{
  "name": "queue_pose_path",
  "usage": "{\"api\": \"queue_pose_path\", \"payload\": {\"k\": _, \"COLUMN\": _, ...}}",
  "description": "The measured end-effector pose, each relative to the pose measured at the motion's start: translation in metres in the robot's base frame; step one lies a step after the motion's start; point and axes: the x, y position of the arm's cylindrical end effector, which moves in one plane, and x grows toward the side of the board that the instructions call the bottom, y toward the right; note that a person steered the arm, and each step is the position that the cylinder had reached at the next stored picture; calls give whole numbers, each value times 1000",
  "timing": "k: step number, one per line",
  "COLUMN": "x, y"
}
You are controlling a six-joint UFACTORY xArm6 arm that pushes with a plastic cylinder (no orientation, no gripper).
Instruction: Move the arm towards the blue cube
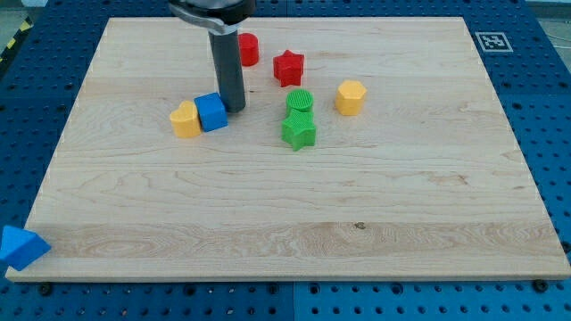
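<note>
Camera view: pale wooden board (294,205) on blue pegboard (27,107).

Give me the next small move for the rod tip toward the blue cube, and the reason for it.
Probably a very short nudge toward the view's left. My tip stands just off the blue cube on its right side, apparently almost touching. The yellow block sits against the cube's far side on the wooden board, so anything bigger would likely shove both.
</note>
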Motion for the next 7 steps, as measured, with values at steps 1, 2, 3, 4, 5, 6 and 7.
{"api": "queue_pose_path", "payload": {"k": 1, "x": 13, "y": -9}}
{"api": "queue_pose_path", "payload": {"k": 2, "x": 27, "y": -18}}
{"api": "queue_pose_path", "payload": {"k": 3, "x": 35, "y": -24}}
{"api": "queue_pose_path", "payload": {"k": 4, "x": 33, "y": -24}}
{"api": "queue_pose_path", "payload": {"k": 5, "x": 8, "y": -18}}
{"api": "queue_pose_path", "payload": {"k": 6, "x": -29, "y": -6}}
{"api": "queue_pose_path", "payload": {"k": 7, "x": -58, "y": -2}}
